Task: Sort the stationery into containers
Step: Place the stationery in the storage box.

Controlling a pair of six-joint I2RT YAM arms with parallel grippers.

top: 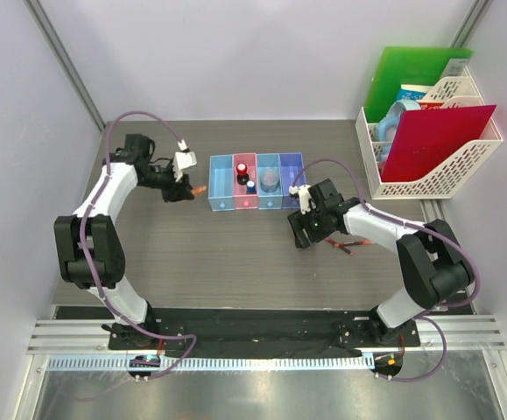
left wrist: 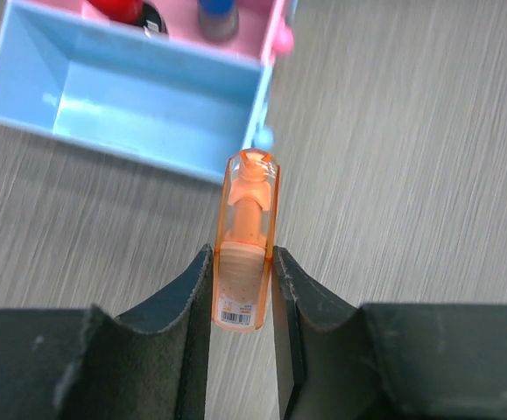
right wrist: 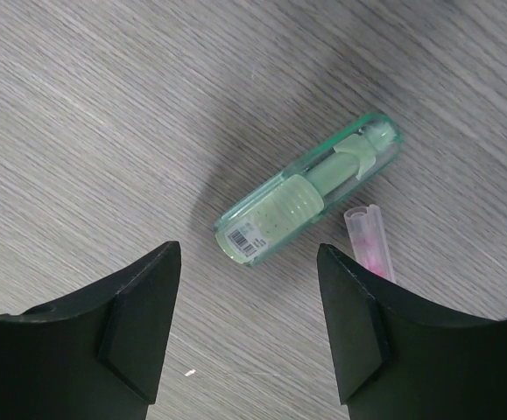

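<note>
My left gripper (left wrist: 242, 262) is shut on the orange piece (left wrist: 246, 236), which points toward the near corner of the empty light blue bin (left wrist: 130, 105). From above, that gripper (top: 183, 188) hovers just left of the row of containers (top: 221, 159). The pink bin holds the red-black cap (top: 242, 168) and the tiny blue piece (top: 250, 185). The greyish roll (top: 269, 181) sits in the third bin. My right gripper (right wrist: 249, 262) is open above the green piece (right wrist: 310, 191), which lies flat on the table. A clear pinkish pen end (right wrist: 369, 241) lies beside it.
A white mesh file rack (top: 437, 166) stands at the back right, holding a red folder (top: 433, 140) and a green folder (top: 411, 74). Thin dark-red pens (top: 345, 248) lie on the table by my right arm. Walls close in on both sides.
</note>
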